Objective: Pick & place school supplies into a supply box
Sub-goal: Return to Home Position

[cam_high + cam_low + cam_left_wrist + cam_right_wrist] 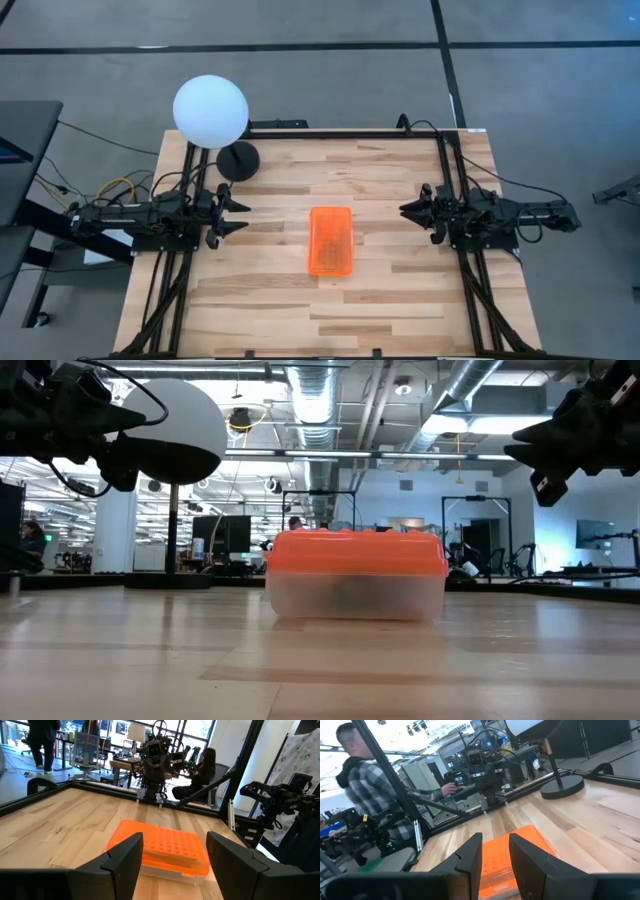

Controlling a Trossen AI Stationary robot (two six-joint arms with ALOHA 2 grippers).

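- My left pincer (246,217) hangs above the counter (400,300) at 9 o'clock of the supply box (331,241), fingers spread wide, pinching nothing.
- My right pincer (405,210) hangs at 3 o'clock of it, fingers parted only narrowly, also empty.
- The box lies at the counter's centre, well apart from both pincers, with its orange lid (355,550) down. Only a dark blur shows through its clear wall, so I cannot tell which school supplies are inside.
- Risk 1: I judge the lid may not be fully latched, and a nudge could pop it.
- Risk 2: the globe lamp (210,111) stands near, at 12 o'clock of my left pincer. A careless swing there could topple it.
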